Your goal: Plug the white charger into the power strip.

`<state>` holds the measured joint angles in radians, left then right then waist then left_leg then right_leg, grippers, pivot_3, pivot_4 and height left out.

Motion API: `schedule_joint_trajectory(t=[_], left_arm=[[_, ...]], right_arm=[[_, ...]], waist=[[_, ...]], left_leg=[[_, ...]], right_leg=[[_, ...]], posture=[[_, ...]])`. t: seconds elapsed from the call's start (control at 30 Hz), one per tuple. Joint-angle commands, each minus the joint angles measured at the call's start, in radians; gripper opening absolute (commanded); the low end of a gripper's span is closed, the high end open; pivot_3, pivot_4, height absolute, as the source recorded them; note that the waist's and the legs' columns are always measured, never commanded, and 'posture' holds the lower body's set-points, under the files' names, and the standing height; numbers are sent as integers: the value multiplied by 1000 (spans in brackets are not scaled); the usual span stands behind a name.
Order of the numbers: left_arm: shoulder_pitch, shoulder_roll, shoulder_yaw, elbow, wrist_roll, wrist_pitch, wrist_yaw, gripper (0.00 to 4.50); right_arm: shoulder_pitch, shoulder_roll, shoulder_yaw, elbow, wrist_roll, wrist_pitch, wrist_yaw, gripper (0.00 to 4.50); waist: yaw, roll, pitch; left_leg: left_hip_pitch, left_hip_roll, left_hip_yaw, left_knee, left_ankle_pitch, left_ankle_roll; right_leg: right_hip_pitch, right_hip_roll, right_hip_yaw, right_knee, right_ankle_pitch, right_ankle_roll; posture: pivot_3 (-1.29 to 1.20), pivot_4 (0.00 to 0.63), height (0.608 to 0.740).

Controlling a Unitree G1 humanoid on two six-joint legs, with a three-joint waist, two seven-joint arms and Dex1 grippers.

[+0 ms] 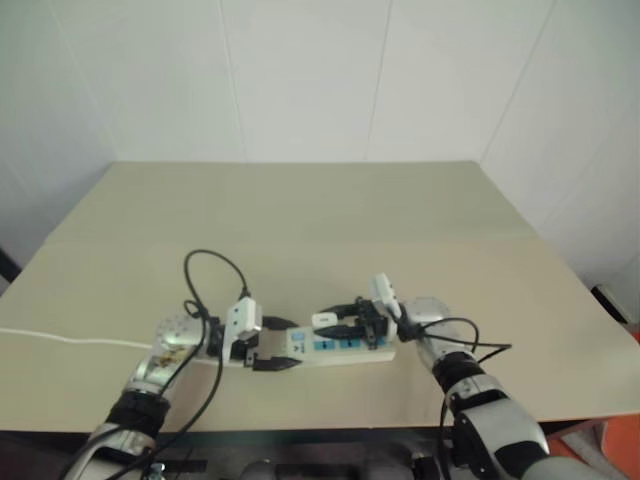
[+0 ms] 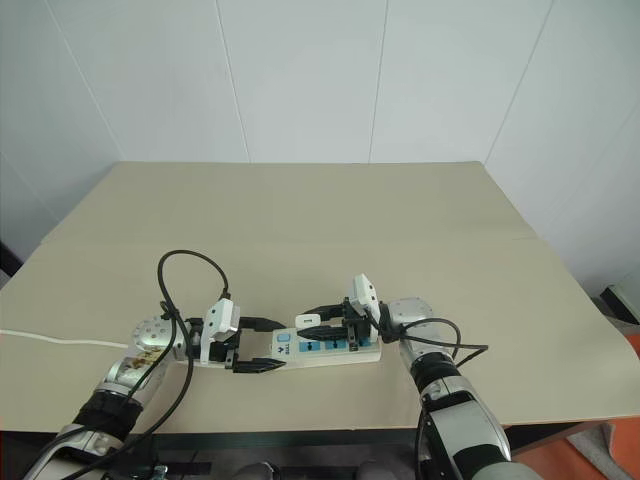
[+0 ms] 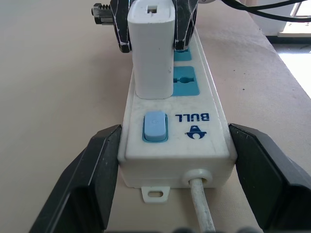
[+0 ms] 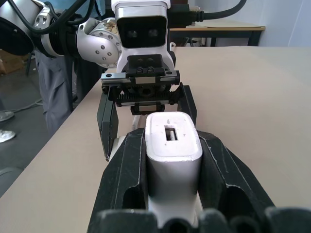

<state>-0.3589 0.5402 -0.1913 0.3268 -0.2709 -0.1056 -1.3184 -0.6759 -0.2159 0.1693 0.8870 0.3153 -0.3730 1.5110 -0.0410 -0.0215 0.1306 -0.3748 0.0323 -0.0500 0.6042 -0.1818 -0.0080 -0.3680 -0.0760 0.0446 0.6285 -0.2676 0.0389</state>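
Two grippers meet at the bench's (image 2: 300, 220) 6 o'clock area. Right gripper (image 2: 322, 320): clenched on the white charger (image 3: 151, 46), one black finger (image 4: 124, 187) against each side face. Charger stands upright on the power strip (image 3: 175, 145), on the socket just past the blue rocker switch (image 3: 155, 126); prongs are hidden. Left gripper (image 2: 262, 345): fingers (image 3: 87, 179) pressed against both long sides of the strip's cord end. Strip lies flat on the bench. Its thin white cord (image 1: 60, 339) runs toward 9 o'clock.
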Motion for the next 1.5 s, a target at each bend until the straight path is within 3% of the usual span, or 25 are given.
schedule_joint_trajectory(t=[0.03, 0.33, 0.37, 0.53, 0.67, 0.87, 0.97, 1.13, 1.37, 1.5], left_arm=[[13, 29, 14, -7, 18, 10, 0, 3188], [8, 29, 13, -1, 15, 9, -3, 3188], [7, 29, 13, 0, 17, 7, -1, 3188], [-13, 22, 19, -4, -13, 89, 2, 3188], [-24, 15, 42, -24, -102, 189, -71, 4464], [-9, 14, 153, -127, -186, 182, -39, 4464], [-9, 106, 215, -212, -312, 315, -147, 4464], [0, 220, 313, -282, -365, 354, -173, 4464], [113, 331, 338, -274, -236, 261, -171, 4464], [197, 358, 374, -272, -243, 259, -174, 4464]], right_arm=[[61, -79, 43, 159, -137, 15, -21, 1475], [49, -74, 5, 177, -104, -26, 59, 4411], [50, -78, 4, 176, -106, -32, 74, 4487], [40, -96, 1, 177, -109, -43, 96, 4487], [28, -103, -8, 179, -104, -63, 93, 4500], [-9, -119, -36, 145, -45, -30, 103, 4500], [-28, -141, -117, 74, 32, -6, 103, 4500], [0, -426, -44, -220, 254, 150, 103, 4500], [23, -801, 64, -396, 351, 113, 103, 4500], [54, -926, 74, -439, 384, 132, 103, 4500]], waist=[[0, 0, 0], [1, -9, -4], [0, -9, -4], [1, -9, -4], [2, -10, -3], [4, -13, 2], [4, -13, 11], [28, 9, 34], [18, 9, 39], [20, 9, 40]], left_leg=[[0, 0, 0, 0, 0, 0], [1, 1, 0, -4, 0, -1], [1, 1, 0, -5, 0, -1], [1, 1, -1, -6, 0, -1], [1, 1, 0, -6, 0, -1], [-5, 1, -1, -6, 0, -1], [-9, 1, -1, -6, 3, 4], [-31, -1, 1, -4, 7, 4], [-33, 1, 5, -8, 1, 4], [-32, 1, 8, -11, 1, 4]], right_leg=[[0, 0, 0, 0, 0, 0], [0, 0, 0, -1, -1, -2], [-1, 0, -1, -1, -1, -2], [-1, 0, -1, -1, -2, -3], [-1, 0, -2, -1, -2, -3], [-2, -1, -2, -2, -1, -3], [-4, 0, -3, -1, -1, -3], [-24, -2, -3, -2, 7, 0], [-26, -1, -2, -8, 3, 2], [-26, -1, -1, -12, 3, 2]], posture=[[0, 150, 740], [0, 150, 740], [0, 150, 740], [0, 150, 740], [0, 150, 740], [0, 150, 740], [0, 150, 740], [0, 150, 740], [0, 150, 740], [0, 150, 740]])
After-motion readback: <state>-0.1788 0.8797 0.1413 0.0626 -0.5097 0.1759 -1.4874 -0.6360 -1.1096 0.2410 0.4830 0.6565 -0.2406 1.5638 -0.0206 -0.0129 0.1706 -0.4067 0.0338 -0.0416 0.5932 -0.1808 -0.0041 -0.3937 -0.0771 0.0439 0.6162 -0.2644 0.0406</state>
